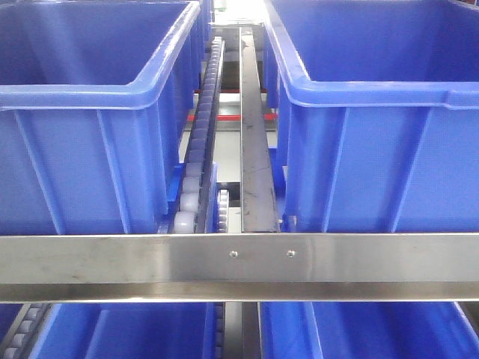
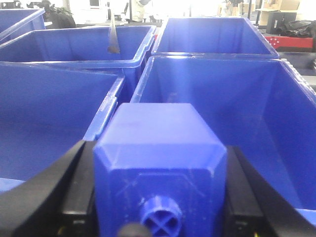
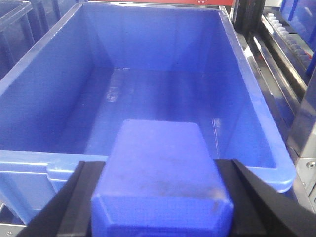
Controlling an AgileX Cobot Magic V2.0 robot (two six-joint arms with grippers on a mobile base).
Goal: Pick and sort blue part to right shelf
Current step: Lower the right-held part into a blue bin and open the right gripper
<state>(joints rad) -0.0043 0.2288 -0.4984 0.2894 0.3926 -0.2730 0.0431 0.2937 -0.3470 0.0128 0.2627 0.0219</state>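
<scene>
In the left wrist view a blue part lies between the black fingers of my left gripper, which is shut on it. Its round knob faces the camera. It hangs over the rim between two blue bins. My right gripper is shut on another blue part, held just in front of the near rim of a large blue bin. The right shelf's steel front rail and white rollers fill the front view, where neither gripper shows.
Two large blue bins sit side by side on the upper level, with a steel divider between them. More blue bins stand on the level below. A steel rack post rises right of the bin in the right wrist view.
</scene>
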